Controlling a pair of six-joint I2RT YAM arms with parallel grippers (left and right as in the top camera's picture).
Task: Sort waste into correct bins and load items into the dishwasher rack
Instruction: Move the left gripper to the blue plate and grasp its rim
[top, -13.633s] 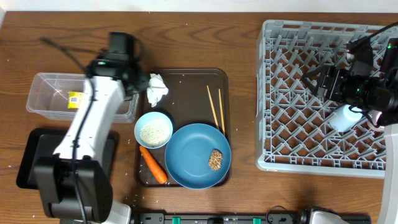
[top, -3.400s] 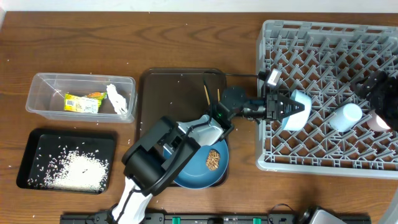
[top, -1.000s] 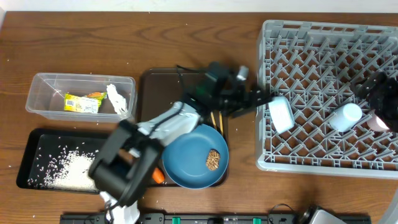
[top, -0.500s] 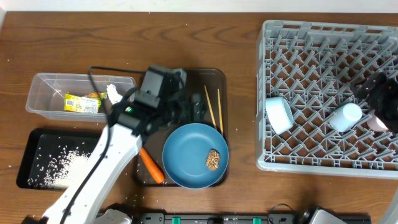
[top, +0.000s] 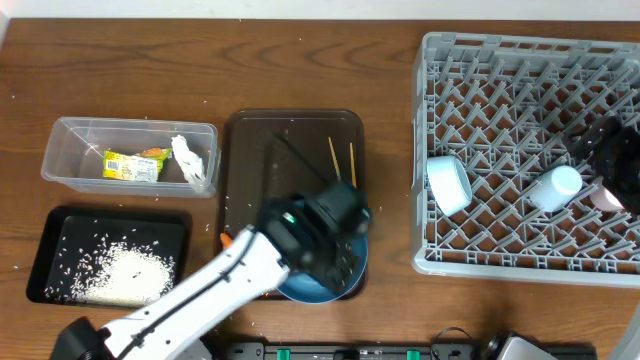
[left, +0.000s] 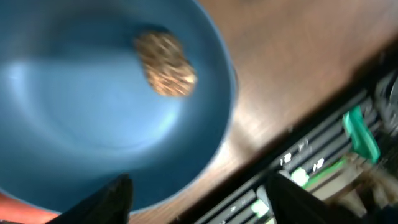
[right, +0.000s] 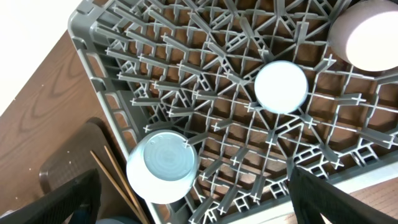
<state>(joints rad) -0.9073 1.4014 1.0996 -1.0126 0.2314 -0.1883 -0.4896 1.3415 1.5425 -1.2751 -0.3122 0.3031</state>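
Observation:
My left gripper is open and empty, just above the near rim of the large blue plate, on which the brown food lump lies. In the overhead view the left arm covers most of the plate and hides the lump. The carrot shows beside the plate. The chopsticks lie on the brown tray. The pale blue bowl and two cups sit in the grey rack. My right gripper is open above the rack.
The clear tub holds the yellow-green wrapper and the white tissue. The black tray holds loose rice. The dark brown serving tray lies between the bins and the rack. The table's front edge is close below the plate.
My left arm has swung from the serving tray's upper left down over the blue plate, hiding the lump from overhead. The bowl has gone from the serving tray to the rack, and the right arm has moved.

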